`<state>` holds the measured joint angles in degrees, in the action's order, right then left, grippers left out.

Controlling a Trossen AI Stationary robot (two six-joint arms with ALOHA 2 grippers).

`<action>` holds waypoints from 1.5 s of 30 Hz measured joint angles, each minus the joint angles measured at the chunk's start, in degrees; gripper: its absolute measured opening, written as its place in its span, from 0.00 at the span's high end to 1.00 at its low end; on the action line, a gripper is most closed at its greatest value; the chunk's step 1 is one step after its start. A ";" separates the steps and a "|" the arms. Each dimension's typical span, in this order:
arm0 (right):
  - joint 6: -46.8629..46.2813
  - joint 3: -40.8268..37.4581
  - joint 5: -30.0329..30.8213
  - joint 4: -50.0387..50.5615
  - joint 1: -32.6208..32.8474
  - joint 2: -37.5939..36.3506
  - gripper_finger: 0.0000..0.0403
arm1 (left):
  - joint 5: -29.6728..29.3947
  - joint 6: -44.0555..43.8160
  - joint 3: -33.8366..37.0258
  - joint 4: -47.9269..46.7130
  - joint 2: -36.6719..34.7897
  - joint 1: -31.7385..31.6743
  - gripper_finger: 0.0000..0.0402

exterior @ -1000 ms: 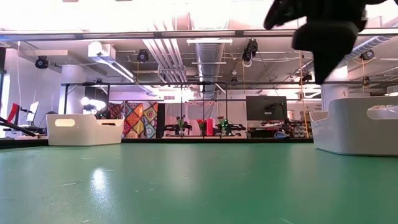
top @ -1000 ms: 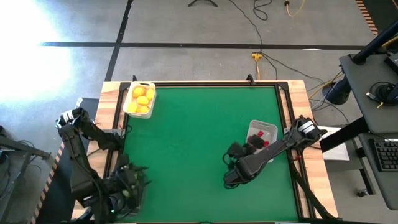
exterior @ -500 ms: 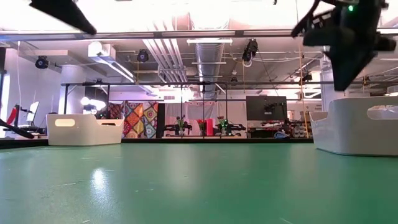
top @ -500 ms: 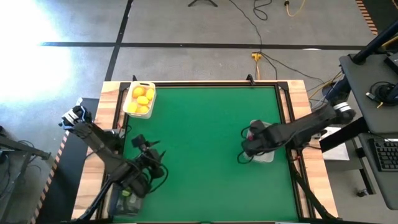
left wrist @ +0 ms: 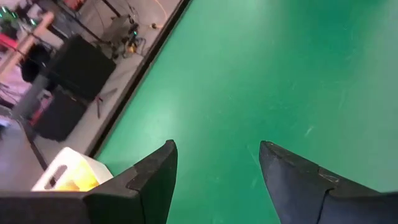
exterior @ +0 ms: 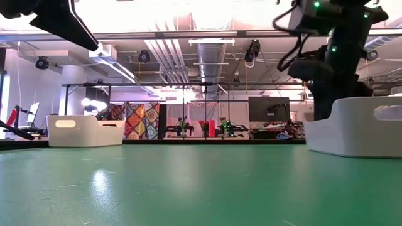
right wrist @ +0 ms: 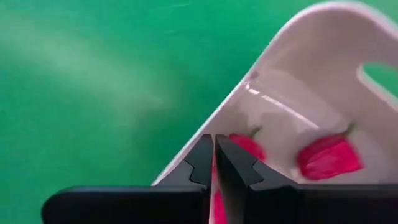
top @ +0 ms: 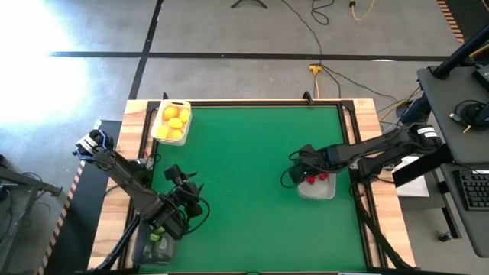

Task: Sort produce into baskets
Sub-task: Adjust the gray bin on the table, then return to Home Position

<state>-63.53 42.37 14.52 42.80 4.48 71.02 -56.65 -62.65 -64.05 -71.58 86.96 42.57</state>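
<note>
A white basket (top: 172,122) of yellow lemon-like produce stands at the far left corner. A pale basket (top: 318,186) (right wrist: 292,93) with red pieces (right wrist: 326,155) stands on its base at the right. A dark basket (top: 155,246) with green pieces sits at the near left. My right gripper (right wrist: 214,152) (top: 298,174) is shut, pointing steeply down at the pale basket's left wall. My left gripper (left wrist: 216,163) (top: 189,205) hangs open over bare green table, right of the dark basket, with nothing between its fingers. My right gripper has its shut fingertips (right wrist: 202,155) at the rim of the pale basket's wall (right wrist: 239,102), coming from above and slanting. A red piece shows through the slit between the fingers. I cannot tell whether the tips touch the wall or the piece.
The green table (top: 244,160) lies open between the three baskets. A dark raised frame (top: 252,101) runs round it. In the low view the lemon basket (exterior: 85,130) stands far left and the pale basket (exterior: 358,129) at the right, the right arm (exterior: 330,63) behind it.
My right gripper has gone from the table's near middle toward the far edge and down to the pale basket's left wall, tipping steeper. My left gripper has swung from over the dark basket toward the right, out over the table. The pale basket has shifted slightly.
</note>
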 joint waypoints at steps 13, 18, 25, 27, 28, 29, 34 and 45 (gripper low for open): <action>9.71 0.50 -8.78 -16.62 5.39 2.92 0.97 | -12.23 5.69 -0.03 0.19 0.00 -0.04 0.48; 14.70 0.54 -3.11 -15.10 1.18 2.49 0.97 | -20.33 6.48 -0.20 0.45 0.00 -0.95 0.48; 7.06 0.54 4.16 3.12 -3.83 2.37 0.97 | -15.90 9.99 -4.94 0.38 0.00 -5.00 0.48; 2.27 0.53 4.99 10.27 -2.99 1.86 0.97 | -12.30 12.02 -7.01 0.36 -0.17 -5.91 0.49; -0.14 0.52 5.00 13.16 -2.31 1.74 0.97 | -11.11 13.02 -7.82 0.32 -0.55 -6.26 0.51; -2.72 0.52 4.99 15.81 -1.44 1.67 0.97 | -10.07 14.50 -8.62 0.07 -0.99 -6.67 0.52; -12.05 0.48 4.53 25.99 2.52 0.55 0.97 | -4.32 23.59 -10.12 -0.01 -5.74 -10.14 0.59; 3.91 7.02 13.33 10.16 10.21 -6.17 0.97 | 7.30 41.00 2.44 13.58 -26.86 -16.82 0.77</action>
<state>-59.62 49.39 27.85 52.96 14.70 64.85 -49.35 -21.65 -61.62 -58.00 60.10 25.75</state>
